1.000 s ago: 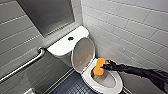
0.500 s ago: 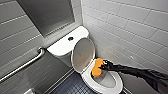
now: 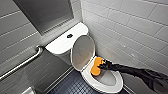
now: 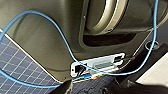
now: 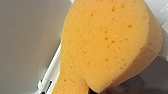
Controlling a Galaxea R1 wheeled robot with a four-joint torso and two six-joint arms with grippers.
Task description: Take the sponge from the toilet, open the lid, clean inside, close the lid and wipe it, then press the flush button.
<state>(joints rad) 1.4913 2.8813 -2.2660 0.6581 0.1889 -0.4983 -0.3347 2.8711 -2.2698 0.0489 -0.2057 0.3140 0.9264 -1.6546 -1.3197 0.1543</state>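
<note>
Sponge (image 3: 97, 65), head view: clamped in the right tool (image 3: 101, 66), pressed on the seat rim of the toilet (image 3: 60, 45) at the foot of the raised lid (image 3: 83, 52); tiled wall (image 3: 130, 32) close alongside, open floor (image 3: 72, 86) opposite; placed about as half a second ago; grab rail (image 3: 22, 63) well apart. Left wrist: blue cable (image 4: 32, 11) looped over grey housing (image 4: 37, 50). Right wrist: sponge against white ceramic

The raised lid (image 3: 83, 52) leaves the toilet bowl (image 3: 100, 87) open from above. The sponge (image 3: 97, 66) blocks its rear rim, and the tiled wall (image 3: 130, 37) crowds one side.
</note>
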